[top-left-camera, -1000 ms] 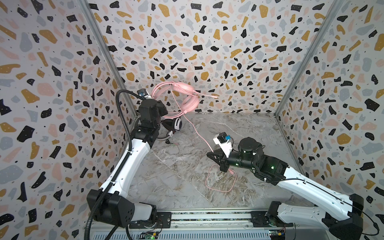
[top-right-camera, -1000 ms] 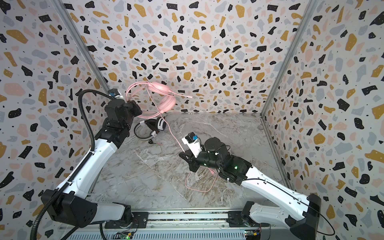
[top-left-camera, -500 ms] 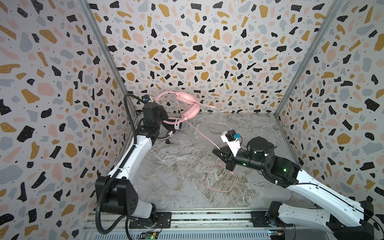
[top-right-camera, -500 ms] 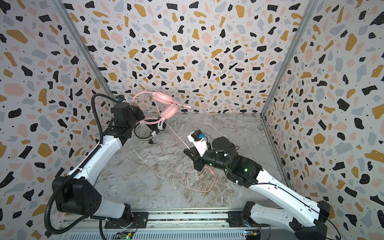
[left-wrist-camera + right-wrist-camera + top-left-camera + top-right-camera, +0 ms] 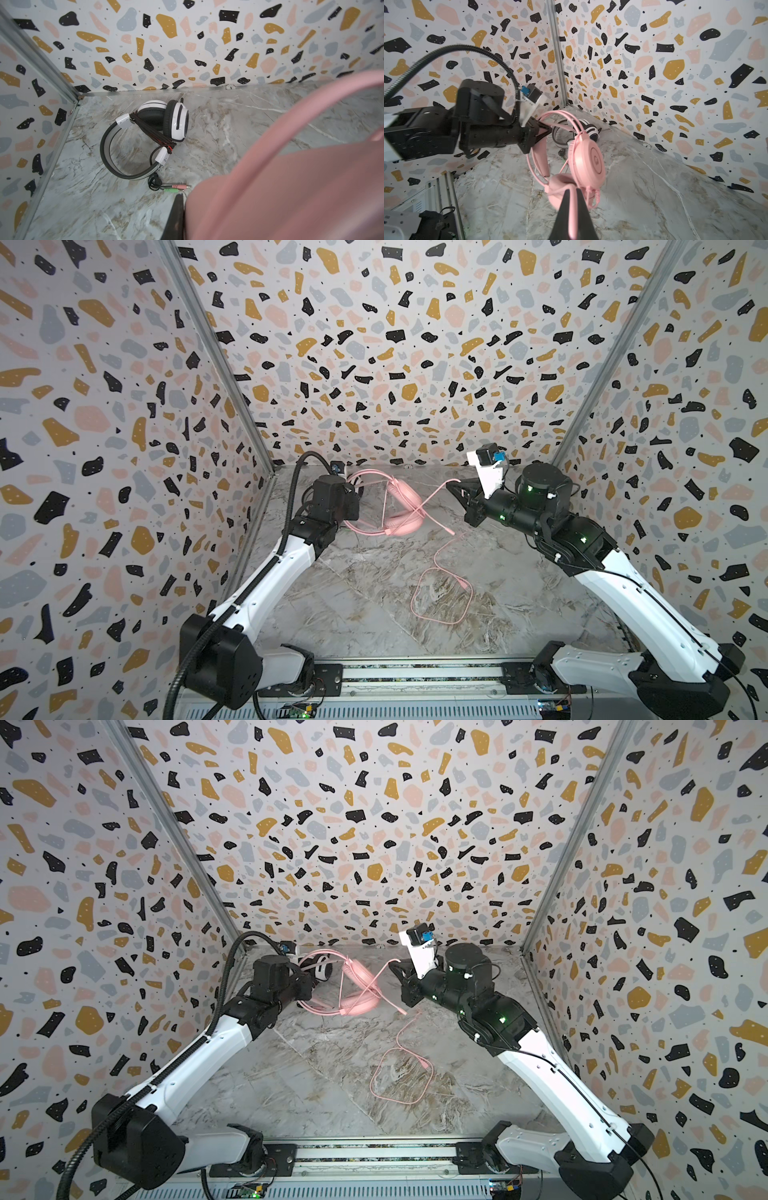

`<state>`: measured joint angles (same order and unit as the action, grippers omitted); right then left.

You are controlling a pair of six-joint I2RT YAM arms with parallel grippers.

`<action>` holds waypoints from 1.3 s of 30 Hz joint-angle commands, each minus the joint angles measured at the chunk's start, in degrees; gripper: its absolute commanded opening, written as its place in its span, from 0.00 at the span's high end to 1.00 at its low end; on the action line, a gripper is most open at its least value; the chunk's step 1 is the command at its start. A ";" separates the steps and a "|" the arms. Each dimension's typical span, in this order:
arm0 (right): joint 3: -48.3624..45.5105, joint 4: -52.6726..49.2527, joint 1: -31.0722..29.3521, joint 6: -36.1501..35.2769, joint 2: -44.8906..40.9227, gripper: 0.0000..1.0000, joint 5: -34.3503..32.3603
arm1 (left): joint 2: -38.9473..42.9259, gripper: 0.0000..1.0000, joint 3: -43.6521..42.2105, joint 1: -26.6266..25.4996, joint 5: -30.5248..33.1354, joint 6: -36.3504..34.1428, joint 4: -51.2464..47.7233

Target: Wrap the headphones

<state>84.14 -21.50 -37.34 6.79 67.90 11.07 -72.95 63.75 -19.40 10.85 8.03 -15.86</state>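
One round emblem (image 5: 596,160) on the pink headset (image 5: 582,145); lettering unreadable.

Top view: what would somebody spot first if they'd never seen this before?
Probably the pink headphones, dangling from the left gripper at the back, bright against the grey marble floor. Their pink cable stretches across to the shut right gripper, and the rest lies in a loose loop mid-floor. Tucked in the back left corner is a white-and-black headset with its dark cable wound around it.

Upper headset (image 5: 405,497) hung above bench (image 5: 353,614) rear; second headset (image 5: 176,122) laid behind it, back-left corner; cable (image 5: 434,560) looped on bench centre.
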 commanded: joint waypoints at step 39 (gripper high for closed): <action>6.07 16.19 10.93 14.85 5.25 1.00 21.63 | -3.24 1.00 -0.43 -30.21 -21.19 -2.67 -4.18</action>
<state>87.00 -20.80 -28.34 19.29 76.07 36.27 -74.48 62.59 -46.04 -5.26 8.40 -13.26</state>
